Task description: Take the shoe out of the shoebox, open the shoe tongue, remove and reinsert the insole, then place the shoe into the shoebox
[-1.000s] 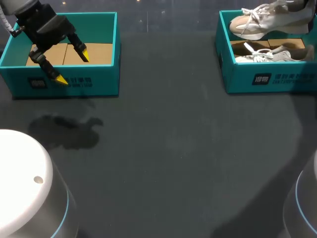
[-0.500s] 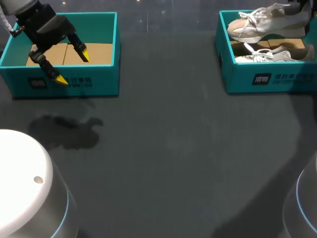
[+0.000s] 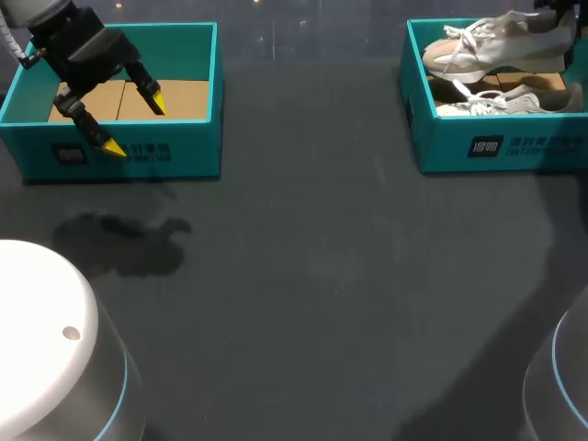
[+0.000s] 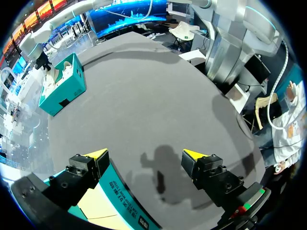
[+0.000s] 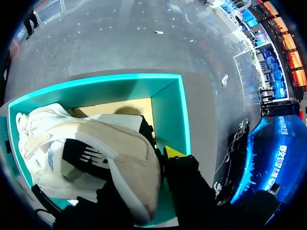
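The dark grey worktop (image 3: 303,276) carries two teal shoeboxes, one in each far corner and well apart. The left shoebox (image 3: 138,163) sits in the far left corner, and its brown cardboard floor shows. The right shoebox (image 3: 496,147) sits in the far right corner, with two pale shoes at it.

The raised shoe (image 3: 496,41) is beige and white with loose white laces. It hangs above the far part of that box, with its toe toward the worktop's middle and its heel toward the right edge, lifted off the box floor. The second shoe (image 3: 507,101) lies inside the box beneath it, close to the front wall, so it sits directly under the held one.

There are two end effectors. The right end effector (image 5: 148,160) is clamped on the heel of the raised shoe. In the right wrist view one yellow tip sits against the heel, while the other finger is hidden behind the shoe. The left end effector (image 3: 136,123) hovers over the front wall of the left shoebox with its fingers spread wide. One tip is over the cardboard floor and the other is out past the wall, over the worktop. A soft shadow (image 3: 119,243) lies on the worktop just on the near side of that box.
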`<state>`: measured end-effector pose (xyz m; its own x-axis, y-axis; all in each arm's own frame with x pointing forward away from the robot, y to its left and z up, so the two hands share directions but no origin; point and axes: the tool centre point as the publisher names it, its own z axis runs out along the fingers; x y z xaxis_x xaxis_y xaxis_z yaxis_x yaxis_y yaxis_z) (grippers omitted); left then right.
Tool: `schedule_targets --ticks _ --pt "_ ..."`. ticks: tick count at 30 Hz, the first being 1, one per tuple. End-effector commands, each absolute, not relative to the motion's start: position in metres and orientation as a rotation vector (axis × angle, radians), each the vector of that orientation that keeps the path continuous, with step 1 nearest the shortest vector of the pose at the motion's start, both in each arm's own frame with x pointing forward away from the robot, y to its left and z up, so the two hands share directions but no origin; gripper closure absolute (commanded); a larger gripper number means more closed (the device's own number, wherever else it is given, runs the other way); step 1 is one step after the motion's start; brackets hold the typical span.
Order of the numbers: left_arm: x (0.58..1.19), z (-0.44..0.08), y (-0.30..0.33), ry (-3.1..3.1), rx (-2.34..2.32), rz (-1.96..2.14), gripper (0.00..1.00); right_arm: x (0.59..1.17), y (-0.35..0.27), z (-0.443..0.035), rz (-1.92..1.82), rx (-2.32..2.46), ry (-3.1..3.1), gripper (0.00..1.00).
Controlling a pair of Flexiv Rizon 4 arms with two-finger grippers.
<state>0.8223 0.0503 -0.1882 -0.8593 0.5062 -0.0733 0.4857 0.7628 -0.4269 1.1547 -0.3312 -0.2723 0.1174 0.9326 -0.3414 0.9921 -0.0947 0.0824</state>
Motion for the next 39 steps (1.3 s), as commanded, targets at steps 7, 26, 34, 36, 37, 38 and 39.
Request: schedule_targets --ticks 7,26,34,36,37,38,39 --pt "0.823 -0.188 0.05 -2.904 -0.82 0.68 0.0 1.163 -0.338 -0.283 -0.305 2.102 1.898 1.0" --pt "0.823 -0.188 0.05 -2.904 -0.82 0.68 0.0 1.165 -0.34 -0.318 -0.317 2.186 1.921 1.0" --pt "0.823 -0.188 0.05 -2.904 -0.82 0.68 0.0 1.169 -0.339 -0.327 -0.316 2.162 1.95 1.0" --pt "0.823 -0.188 0.05 -2.904 -0.82 0.68 0.0 1.169 -0.34 -0.33 -0.317 2.16 1.954 1.0" --pt "0.823 -0.188 0.05 -2.904 -0.82 0.68 0.0 1.17 -0.34 -0.331 -0.319 2.16 1.956 1.0" --pt "0.823 -0.188 0.05 -2.904 -0.82 0.68 0.0 1.17 -0.34 -0.331 -0.319 2.16 1.961 1.0" --pt "0.823 -0.188 0.05 -2.904 -0.82 0.68 0.0 1.17 -0.34 -0.333 -0.319 2.16 1.964 1.0"
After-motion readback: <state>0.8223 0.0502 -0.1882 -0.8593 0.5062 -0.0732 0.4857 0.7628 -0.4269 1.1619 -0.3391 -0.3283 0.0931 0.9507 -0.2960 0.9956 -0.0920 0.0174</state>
